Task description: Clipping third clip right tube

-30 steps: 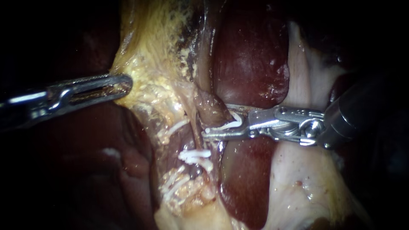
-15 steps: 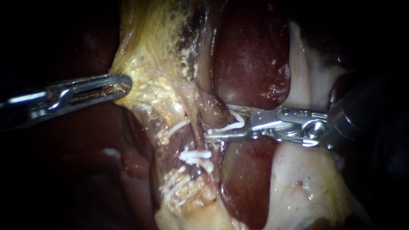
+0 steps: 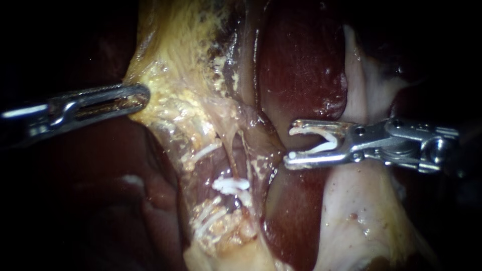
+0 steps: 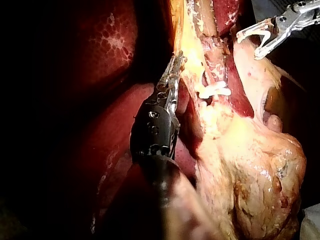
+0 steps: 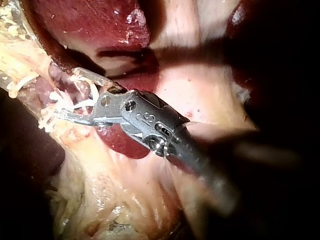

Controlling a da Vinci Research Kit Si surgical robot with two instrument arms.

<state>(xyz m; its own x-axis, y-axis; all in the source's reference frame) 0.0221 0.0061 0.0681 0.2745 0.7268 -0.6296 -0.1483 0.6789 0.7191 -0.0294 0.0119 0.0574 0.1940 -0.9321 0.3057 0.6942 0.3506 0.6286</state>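
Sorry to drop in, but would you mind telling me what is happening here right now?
The left instrument grips the yellowish tissue and holds it to the side. The right instrument carries an open white clip between its jaws, in front of the liver and not touching the tubes. The tubes already bear other clips; this one is not yet on.

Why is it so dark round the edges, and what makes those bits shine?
Endoscope view: the light lands on the middle tissue, the left instrument fades into dark, and the right instrument glints. Left wrist view: the liver side lies in shadow. Right wrist view: a shadow band crosses the pale tissue.
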